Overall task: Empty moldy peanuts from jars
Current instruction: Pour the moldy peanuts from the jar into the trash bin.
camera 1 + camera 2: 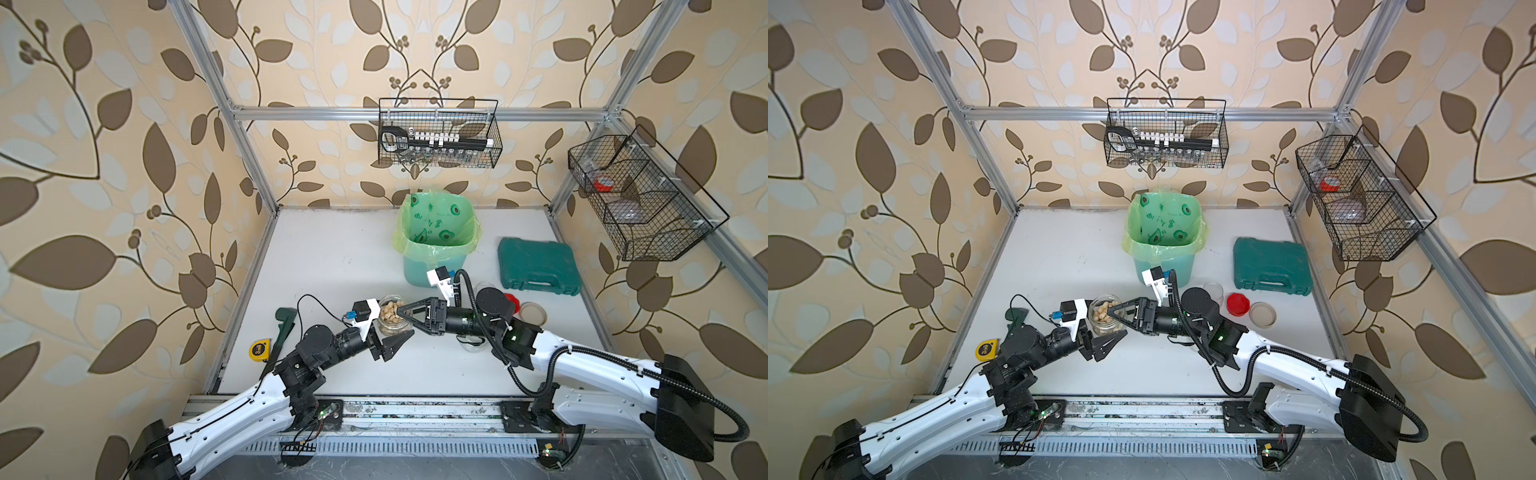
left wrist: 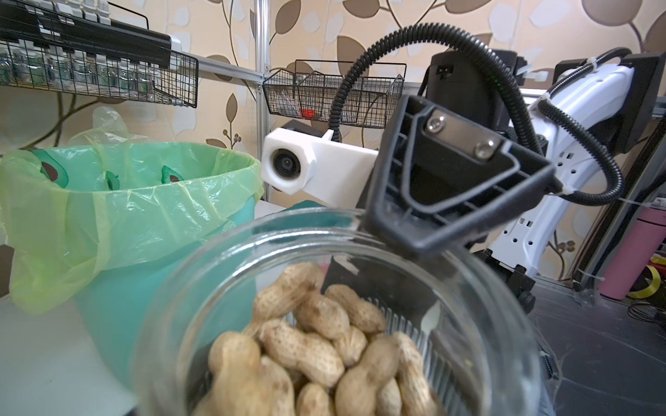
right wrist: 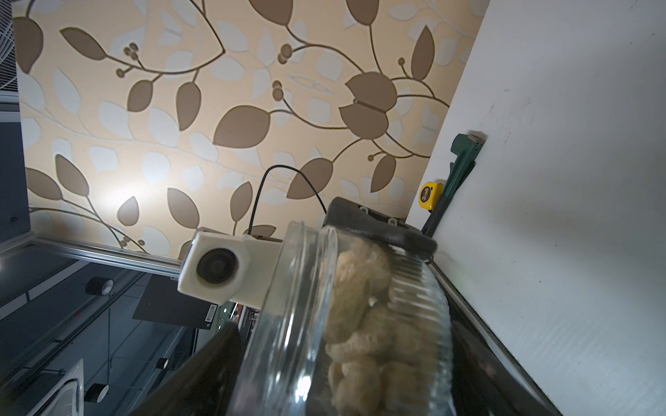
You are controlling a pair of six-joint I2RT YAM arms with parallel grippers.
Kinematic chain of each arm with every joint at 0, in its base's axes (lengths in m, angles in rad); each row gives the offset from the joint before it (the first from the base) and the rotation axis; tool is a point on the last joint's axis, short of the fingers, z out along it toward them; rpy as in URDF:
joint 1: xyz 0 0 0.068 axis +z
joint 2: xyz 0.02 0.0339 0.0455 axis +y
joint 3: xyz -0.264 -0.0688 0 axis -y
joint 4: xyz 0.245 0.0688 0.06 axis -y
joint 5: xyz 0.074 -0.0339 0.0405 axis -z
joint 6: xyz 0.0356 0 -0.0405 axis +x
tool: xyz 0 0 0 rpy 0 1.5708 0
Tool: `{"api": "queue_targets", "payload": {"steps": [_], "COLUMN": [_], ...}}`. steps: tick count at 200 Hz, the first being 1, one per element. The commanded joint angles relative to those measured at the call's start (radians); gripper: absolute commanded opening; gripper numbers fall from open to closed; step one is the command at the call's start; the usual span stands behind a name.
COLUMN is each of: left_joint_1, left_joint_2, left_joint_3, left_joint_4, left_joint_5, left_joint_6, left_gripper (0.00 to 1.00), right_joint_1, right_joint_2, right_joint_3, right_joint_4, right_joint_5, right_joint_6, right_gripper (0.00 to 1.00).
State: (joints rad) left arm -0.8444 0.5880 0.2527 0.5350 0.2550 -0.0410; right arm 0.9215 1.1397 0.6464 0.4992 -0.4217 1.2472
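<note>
Your left gripper [image 1: 390, 332] clamps the lidless clear glass peanut jar [image 1: 390, 316] lower-centre, likely for handover; right gripper [image 1: 400, 312] brackets it, grip unclear.

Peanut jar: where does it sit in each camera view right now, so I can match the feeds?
Top view: peanut jar low centre, in front of the bin.
Top view: same place.
Left wrist: fills the lower middle.
Right wrist: bottom centre.
Landmark: the peanuts inside show in all four views; the bin is missing only from the right wrist view.
</note>
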Motion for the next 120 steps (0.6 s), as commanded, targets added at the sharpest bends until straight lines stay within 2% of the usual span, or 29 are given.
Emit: {"api": "queue_targets", "payload": {"steps": [1, 12, 34, 62, 91, 113, 120], "left_joint_1": [-0.005, -0.006, -0.005, -0.005, -0.006, -0.005, -0.005], "left_joint_2": [0.013, 0.017, 0.024, 0.027, 0.03, 0.032, 0.033], "left_joint_3": [0.047, 0.049, 0.052, 0.057, 0.06, 0.062, 0.063], "left_joint_4": [0.083, 0.082, 0.074, 0.06, 0.044, 0.033, 0.03], "left_joint_5": [0.021, 0.02, 0.019, 0.012, 0.005, -0.004, -0.006], "left_joint_6": [-0.007, -0.004, 0.001, 0.009, 0.013, 0.018, 0.021], "left_gripper": [0.0, 0.0, 0.0, 0.0, 0.0, 0.0, 0.0], "right_joint_1": [0.002, -0.001, -0.008, -0.007, -0.006, -0.005, -0.004], "right_joint_2": [0.014, 0.014, 0.014, 0.031, 0.058, 0.068, 0.067], "right_joint_3": [0.027, 0.03, 0.039, 0.071, 0.081, 0.08, 0.077], "right_joint_4": [0.044, 0.044, 0.032, -0.01, -0.016, -0.014, -0.013], "right_joint_5": [-0.011, -0.009, -0.006, -0.023, -0.04, -0.047, -0.046], "right_joint_6": [-0.011, -0.008, -0.007, -0.017, -0.013, -0.013, -0.013], "right_gripper": [0.81, 0.77, 0.77, 0.82, 0.82, 0.76, 0.69]}}
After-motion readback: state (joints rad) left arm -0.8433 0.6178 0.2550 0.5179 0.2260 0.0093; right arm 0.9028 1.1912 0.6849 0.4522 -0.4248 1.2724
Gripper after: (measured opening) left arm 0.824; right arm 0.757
